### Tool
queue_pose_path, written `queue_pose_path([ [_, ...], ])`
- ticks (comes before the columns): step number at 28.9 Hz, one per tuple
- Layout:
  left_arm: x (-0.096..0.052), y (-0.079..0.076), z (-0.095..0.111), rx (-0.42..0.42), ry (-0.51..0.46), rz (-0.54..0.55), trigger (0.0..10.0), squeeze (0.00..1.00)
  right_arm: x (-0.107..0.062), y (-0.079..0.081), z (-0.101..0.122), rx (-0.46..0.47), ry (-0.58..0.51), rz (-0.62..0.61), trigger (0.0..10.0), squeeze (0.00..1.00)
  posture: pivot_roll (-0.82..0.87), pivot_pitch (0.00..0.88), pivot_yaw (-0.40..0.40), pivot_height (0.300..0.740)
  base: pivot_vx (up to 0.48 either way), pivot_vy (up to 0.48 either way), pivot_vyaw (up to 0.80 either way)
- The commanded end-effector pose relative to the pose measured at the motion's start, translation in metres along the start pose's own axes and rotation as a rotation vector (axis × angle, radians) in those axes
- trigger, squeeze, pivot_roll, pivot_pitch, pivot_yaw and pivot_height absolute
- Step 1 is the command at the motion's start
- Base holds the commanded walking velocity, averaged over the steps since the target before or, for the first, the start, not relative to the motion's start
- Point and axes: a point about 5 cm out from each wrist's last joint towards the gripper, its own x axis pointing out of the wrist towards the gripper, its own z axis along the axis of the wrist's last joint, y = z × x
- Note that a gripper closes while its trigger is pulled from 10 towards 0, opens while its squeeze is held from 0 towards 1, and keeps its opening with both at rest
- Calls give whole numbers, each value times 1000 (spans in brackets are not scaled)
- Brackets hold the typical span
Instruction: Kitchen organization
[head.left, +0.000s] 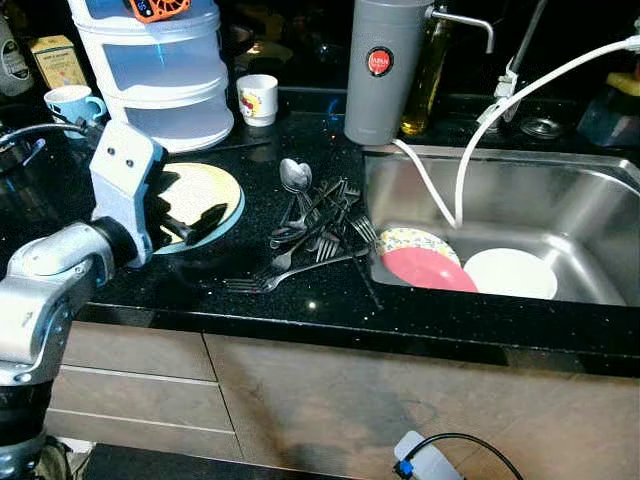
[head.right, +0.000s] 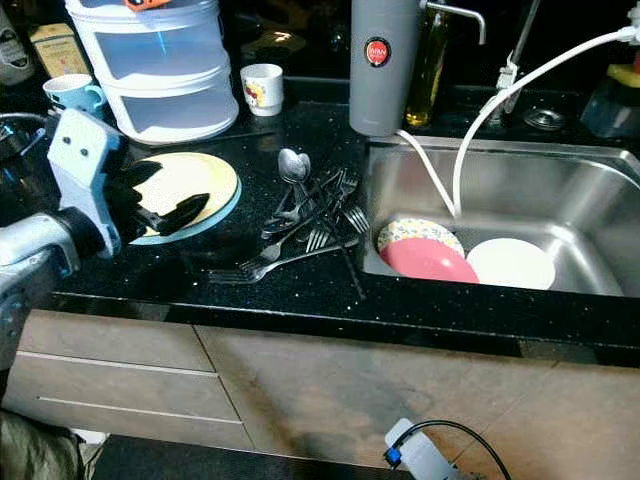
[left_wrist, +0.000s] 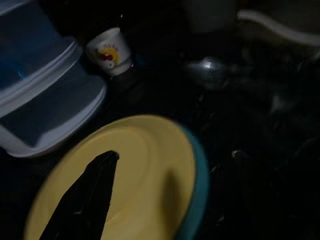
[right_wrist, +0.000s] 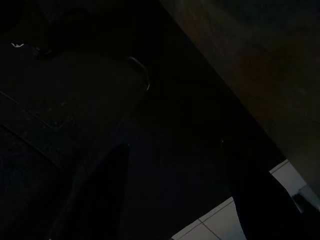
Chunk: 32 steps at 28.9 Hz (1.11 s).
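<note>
While our left gripper (head.left: 190, 222) hovers spread over the yellow plate (head.left: 205, 192), forks (head.left: 310, 235) lie beside that plate.

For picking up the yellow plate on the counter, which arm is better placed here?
Left, probably. The left gripper hovers open over the yellow plate on the counter. The right arm hangs idle low beside the cabinets, its wrist view dark.

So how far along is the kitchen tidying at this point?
Early. Nothing looks put away yet. In hand: the left gripper hovers over the yellow plate on the counter, jaws open. Left: the pile of cutlery and the plates in the sink.
</note>
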Motion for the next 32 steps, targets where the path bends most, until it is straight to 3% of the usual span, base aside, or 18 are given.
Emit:
queue_pose_path([
  [1,-1,-1,-7,103,59,-5,10000,0,0,0,1,-7,-2,-2,10000,0,51,0,-10,740,0,0,0],
  [2,-3,-1,-9,188,103,-14,10000,0,0,0,1,-7,-2,-2,10000,0,52,0,-10,740,0,0,0],
  [5,-4,0,-10,246,133,-20,10000,0,0,0,1,-8,-1,-2,10000,0,52,0,-10,740,0,0,0],
  [8,-10,2,-11,379,211,-57,10000,0,0,0,1,-9,-1,-1,10000,0,56,0,-10,740,0,0,0],
  [14,-15,2,-15,480,281,-102,10000,0,0,0,1,-9,-1,-1,10000,0,56,0,-8,740,0,0,0],
  [16,-17,5,-21,568,337,-106,10000,0,0,1,1,-9,-1,-1,10000,0,56,0,-9,740,0,0,0],
  [32,-21,18,-43,662,471,-77,10000,0,0,0,1,-8,-1,-2,10000,0,53,0,-6,740,0,0,0],
])
